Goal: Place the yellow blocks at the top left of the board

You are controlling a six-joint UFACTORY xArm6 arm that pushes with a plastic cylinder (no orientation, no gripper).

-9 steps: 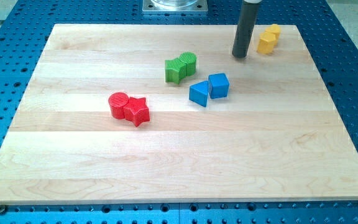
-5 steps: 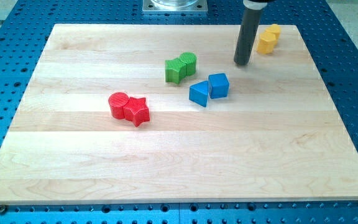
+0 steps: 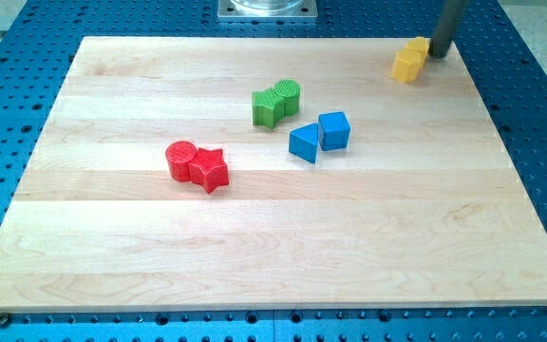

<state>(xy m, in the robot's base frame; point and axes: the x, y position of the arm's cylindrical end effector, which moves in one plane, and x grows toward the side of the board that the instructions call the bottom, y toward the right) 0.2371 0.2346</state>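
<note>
Two yellow blocks sit touching near the board's top right corner: a larger yellow block [image 3: 407, 66] in front and a smaller yellow block [image 3: 418, 46] behind it. My tip [image 3: 440, 55] stands just to the right of the two yellow blocks, close to the smaller one; I cannot tell if it touches. The dark rod rises out of the view's top.
A green pair, a green star [image 3: 267, 107] and a green cylinder [image 3: 288, 96], lies at centre top. A blue triangular block [image 3: 303, 142] and blue cube [image 3: 334, 130] sit below them. A red cylinder [image 3: 180, 159] and red star [image 3: 210, 169] lie left of centre. The wooden board [image 3: 273, 266] rests on a blue perforated table.
My tip has moved from the left of the yellow blocks to their right side, near the board's top right corner. No block has visibly moved.
</note>
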